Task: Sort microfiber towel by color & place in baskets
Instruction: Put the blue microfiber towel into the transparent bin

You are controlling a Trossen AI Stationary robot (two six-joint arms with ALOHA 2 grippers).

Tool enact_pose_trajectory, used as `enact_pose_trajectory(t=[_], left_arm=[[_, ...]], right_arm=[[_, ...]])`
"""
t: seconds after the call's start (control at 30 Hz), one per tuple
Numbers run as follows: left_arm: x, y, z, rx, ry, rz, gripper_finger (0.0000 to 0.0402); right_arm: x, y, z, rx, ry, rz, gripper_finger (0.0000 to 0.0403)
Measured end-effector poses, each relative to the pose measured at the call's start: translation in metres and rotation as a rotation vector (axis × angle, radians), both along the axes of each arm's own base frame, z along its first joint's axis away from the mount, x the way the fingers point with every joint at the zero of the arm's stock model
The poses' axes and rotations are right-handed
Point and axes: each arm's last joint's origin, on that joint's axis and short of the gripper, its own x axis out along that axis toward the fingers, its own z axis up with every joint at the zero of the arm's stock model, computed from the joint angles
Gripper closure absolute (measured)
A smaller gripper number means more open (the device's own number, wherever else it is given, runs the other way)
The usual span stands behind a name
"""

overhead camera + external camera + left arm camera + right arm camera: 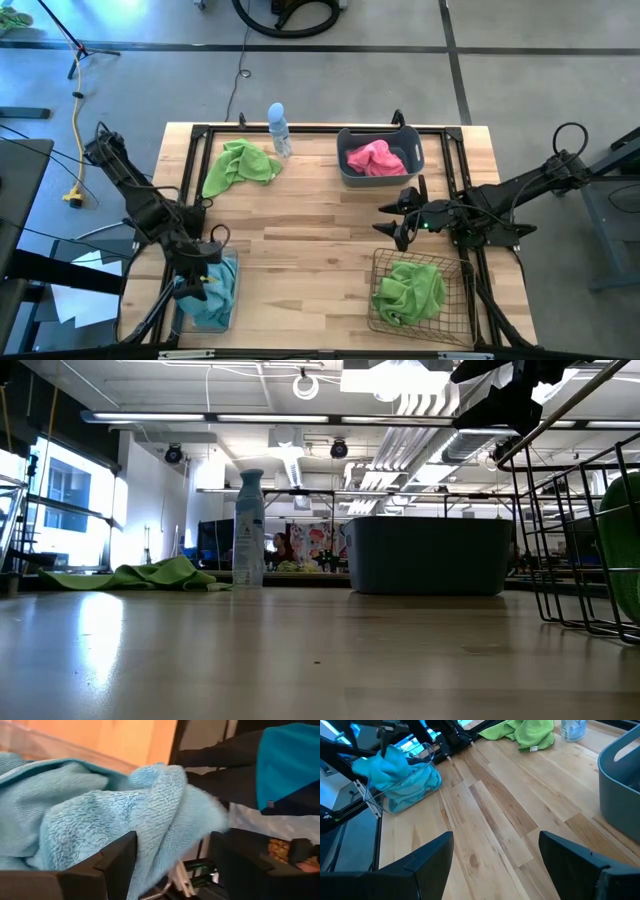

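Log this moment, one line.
left gripper: open over teal towel in clear bin | right gripper: open, empty | green towel: unsorted

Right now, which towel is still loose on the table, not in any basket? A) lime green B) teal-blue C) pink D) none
A: one lime green towel lies on the bare tabletop by the clear bottle, while the pink towel is in the grey-blue tub and the teal-blue towel is in the clear bin.

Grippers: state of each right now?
Left gripper: jaws open over the clear bin, teal towel between them, not clamped.
Right gripper: jaws open, empty, above the bare table.
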Motion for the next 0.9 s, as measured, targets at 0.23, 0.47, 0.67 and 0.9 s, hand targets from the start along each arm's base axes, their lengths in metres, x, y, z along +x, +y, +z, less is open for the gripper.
enact_pose_trajectory(t=[0.23,0.47,0.67,0.9], left_arm=[[-0.001,0.001,0.018,-0.04,-0.036,0.006,0.0163],[0.004,-0.003,0.018,-0.012,-0.054,0.05,0.0164],[0.009,-0.018,0.006,0.063,-0.064,-0.075,0.0223],[0.01,-0.03,-0.003,0.112,-0.071,-0.127,0.0388]], right_arm=[[0.0,0.0,0.0,0.002,-0.005,0.0,0.0114],[0.0,0.0,0.001,0.002,-0.006,0.0,0.0114],[0.0,0.0,0.001,0.002,-0.006,0.0,0.0114],[0.0,0.0,0.001,0.0,-0.007,-0.004,0.0114]])
